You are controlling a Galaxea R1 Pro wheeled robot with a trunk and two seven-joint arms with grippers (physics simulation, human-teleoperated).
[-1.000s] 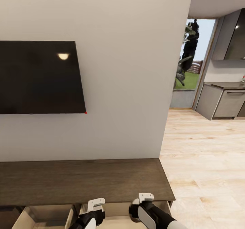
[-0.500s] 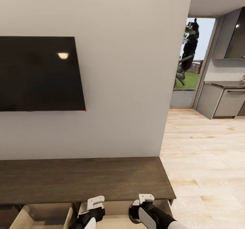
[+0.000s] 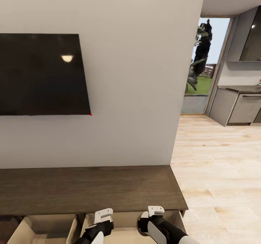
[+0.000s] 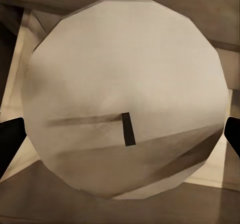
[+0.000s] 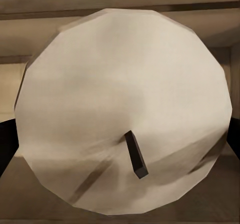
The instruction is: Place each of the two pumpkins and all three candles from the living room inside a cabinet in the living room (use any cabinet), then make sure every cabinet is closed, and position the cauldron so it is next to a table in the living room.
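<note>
Between each pincer's [image 4: 120, 134] fingers, a candle [image 4: 125, 94]

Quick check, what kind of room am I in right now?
Most likely a home living room: a flat black wall-mounted television hangs above a long dark-brown wood console cabinet with open drawers. Grey kitchen units show beyond, over pale wood flooring.

- My head camera looks forward and slightly down at the wall, the cabinet [image 3: 90, 188] just below and both my arms at the bottom edge.
- My left wrist camera sits very close on a candle [image 4: 125, 99], facing its pale top and wick.
- My right wrist camera is equally close on another candle [image 5: 125, 109].
- All three views share the cabinet's beige drawer interiors.
</note>
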